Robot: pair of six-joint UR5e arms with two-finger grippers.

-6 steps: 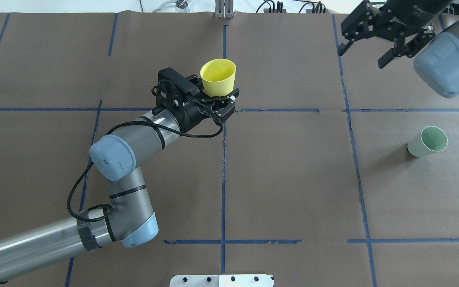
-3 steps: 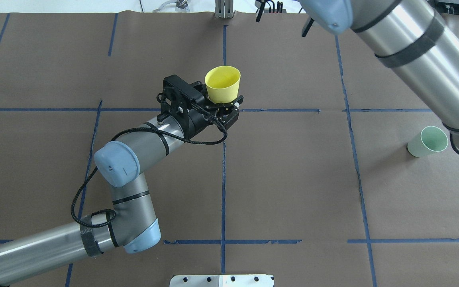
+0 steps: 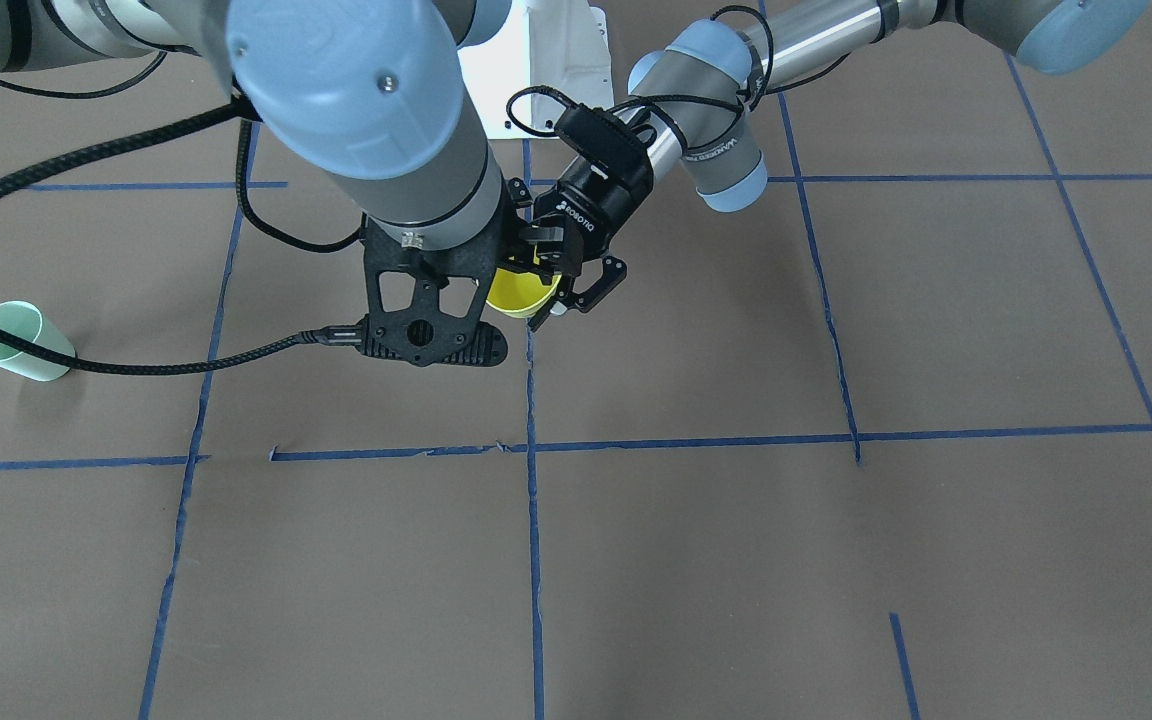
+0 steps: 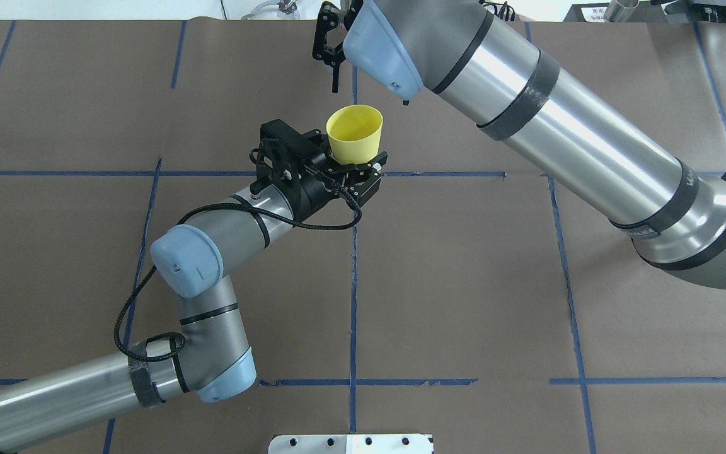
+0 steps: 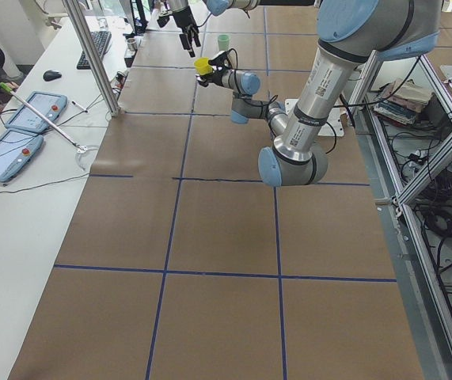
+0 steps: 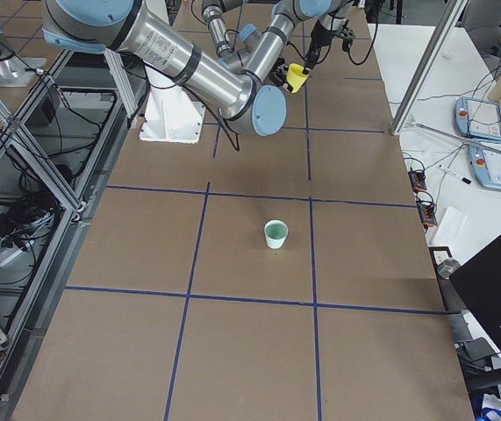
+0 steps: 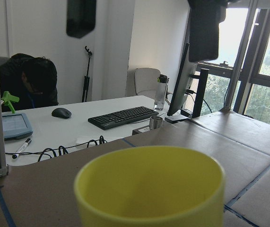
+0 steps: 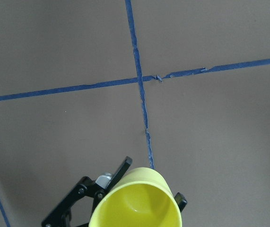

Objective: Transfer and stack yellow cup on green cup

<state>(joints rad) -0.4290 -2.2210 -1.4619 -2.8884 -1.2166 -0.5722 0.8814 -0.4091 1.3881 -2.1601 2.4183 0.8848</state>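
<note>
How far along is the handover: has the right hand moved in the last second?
Yes: overhead view, the right hand swung left from the right tape line to the centre line.

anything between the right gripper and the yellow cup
Nothing: in the left wrist view the open right gripper hangs above the yellow cup with only clear air between.

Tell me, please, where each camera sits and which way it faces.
Front-facing: across the table, facing the robot; both arms, left claw gripping a small bright yellow plastic cup.
Overhead: behind the robot, looking forward and down; both arms.
Exterior left: table's left end, looking along it; left arm nearest.
Exterior right: opposite end; right arm nearest, pale mint-green plastic cup central.
Left wrist: over the yellow cup's rim toward desks; right claw above.
Right wrist: down into that cup; left claw shows.
All share the yellow cup.
</note>
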